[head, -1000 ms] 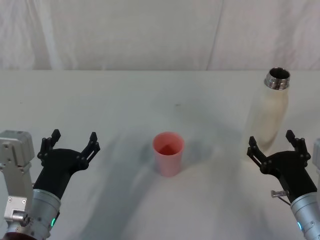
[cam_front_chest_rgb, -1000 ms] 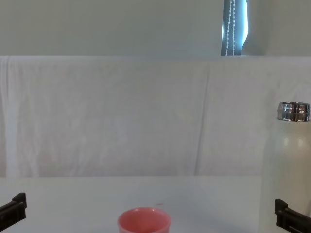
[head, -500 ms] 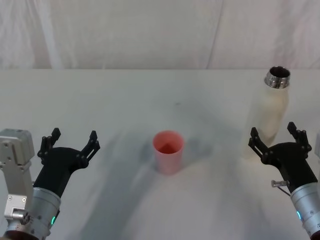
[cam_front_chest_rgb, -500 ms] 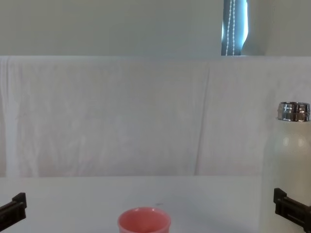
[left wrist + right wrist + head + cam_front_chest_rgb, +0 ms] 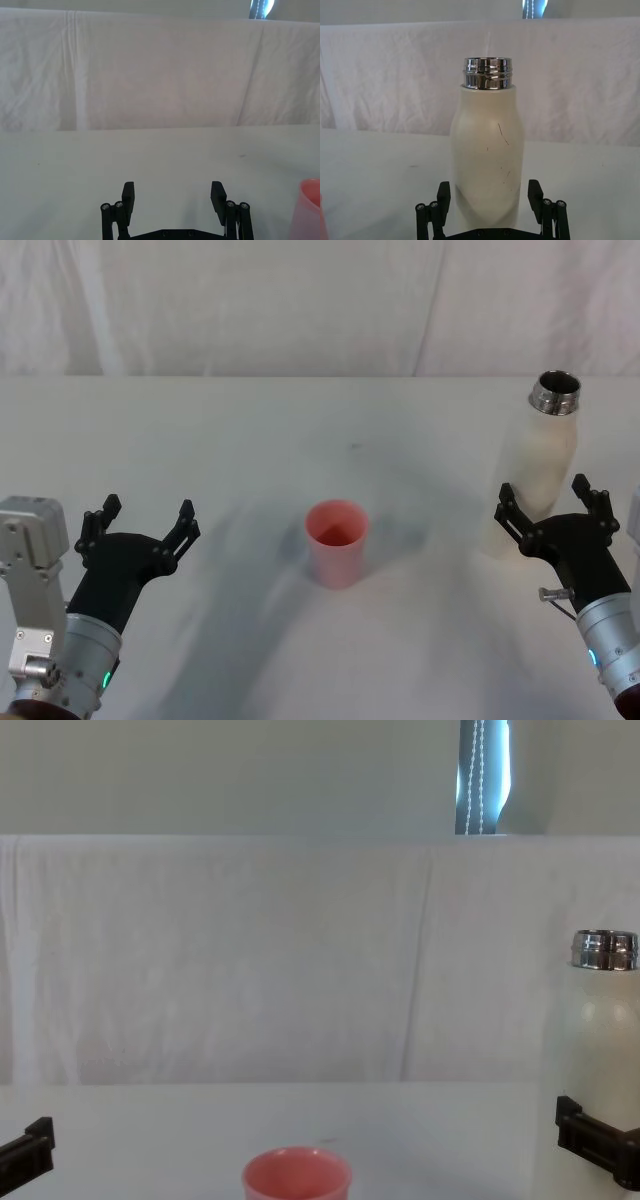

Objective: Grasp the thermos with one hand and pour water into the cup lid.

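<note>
Standing upright just ahead of our right gripper (image 5: 545,508), the thermos (image 5: 535,472) has its lower body between the spread fingers, which we cannot see touching it. Well to that gripper's left, the cup lid sits upright on the bench (image 5: 300,430). Left of the cup lid, our left gripper (image 5: 140,523) hovers released, grasping nothing.

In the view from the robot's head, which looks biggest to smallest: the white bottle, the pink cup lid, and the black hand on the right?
1. The thermos, clearly the tallest.
2. The right hand, open, though it is nearer the camera, which may enlarge it.
3. The cup lid, smallest.
</note>
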You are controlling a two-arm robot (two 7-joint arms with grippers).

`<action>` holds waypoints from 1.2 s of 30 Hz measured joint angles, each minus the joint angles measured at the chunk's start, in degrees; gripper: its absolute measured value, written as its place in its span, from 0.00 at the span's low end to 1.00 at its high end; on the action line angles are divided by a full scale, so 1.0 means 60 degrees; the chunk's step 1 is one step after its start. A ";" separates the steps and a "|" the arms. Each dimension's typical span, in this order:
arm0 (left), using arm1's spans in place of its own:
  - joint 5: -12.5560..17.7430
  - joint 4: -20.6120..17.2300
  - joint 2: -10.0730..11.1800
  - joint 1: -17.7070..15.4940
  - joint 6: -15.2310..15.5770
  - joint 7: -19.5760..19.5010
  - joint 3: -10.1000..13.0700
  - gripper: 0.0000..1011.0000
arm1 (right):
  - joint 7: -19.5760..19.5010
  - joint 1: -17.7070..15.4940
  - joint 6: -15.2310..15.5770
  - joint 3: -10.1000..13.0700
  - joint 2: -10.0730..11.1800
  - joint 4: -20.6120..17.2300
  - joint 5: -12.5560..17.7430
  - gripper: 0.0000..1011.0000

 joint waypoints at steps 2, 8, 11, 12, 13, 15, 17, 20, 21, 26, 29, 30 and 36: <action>0.0000 0.0000 0.0000 0.0000 0.0000 0.0000 0.0000 0.99 | 0.0006 0.0045 -0.0001 0.0000 -0.0025 0.0040 0.0019 0.99; 0.0000 0.0001 0.0000 0.0000 0.0000 0.0000 0.0000 0.99 | 0.0014 0.0166 -0.0002 0.0019 -0.0088 0.0153 0.0088 0.99; 0.0000 0.0000 0.0000 0.0000 0.0000 0.0000 0.0000 0.99 | 0.0014 0.0264 -0.0003 0.0028 -0.0144 0.0264 0.0121 0.99; 0.0000 0.0000 0.0000 0.0000 0.0000 -0.0001 0.0000 0.99 | 0.0014 0.0264 -0.0003 0.0028 -0.0144 0.0264 0.0121 0.99; 0.0000 0.0000 0.0000 0.0000 0.0000 0.0000 0.0000 0.99 | 0.0014 0.0301 -0.0005 0.0028 -0.0165 0.0304 0.0132 0.99; 0.0000 0.0000 0.0000 0.0000 0.0000 0.0000 0.0000 0.99 | 0.0013 0.0358 -0.0008 0.0028 -0.0182 0.0358 0.0146 0.99; 0.0000 0.0000 0.0000 0.0000 0.0000 0.0000 0.0000 0.99 | 0.0013 0.0397 -0.0015 0.0028 -0.0190 0.0400 0.0157 0.99; 0.0000 0.0000 0.0000 0.0000 0.0000 0.0000 0.0000 0.99 | 0.0016 0.0491 -0.0019 0.0026 -0.0201 0.0519 0.0171 0.99; 0.0000 0.0000 0.0000 0.0000 0.0000 0.0000 0.0000 0.99 | 0.0016 0.0491 -0.0019 0.0026 -0.0201 0.0519 0.0171 0.99; 0.0000 0.0000 0.0000 0.0000 0.0000 0.0000 0.0000 0.99 | 0.0048 0.0605 -0.0016 0.0019 -0.0190 0.0645 0.0179 0.99; 0.0000 0.0000 0.0000 0.0000 0.0000 0.0000 0.0000 0.99 | 0.0066 0.0672 -0.0009 0.0012 -0.0183 0.0709 0.0178 0.99; 0.0000 0.0000 0.0000 0.0000 0.0000 0.0000 0.0000 0.99 | 0.0071 0.0702 -0.0003 0.0003 -0.0179 0.0733 0.0175 0.99; 0.0000 0.0000 0.0000 0.0000 0.0000 0.0000 0.0000 0.99 | 0.0080 0.0816 -0.0002 -0.0035 -0.0163 0.0860 0.0154 0.99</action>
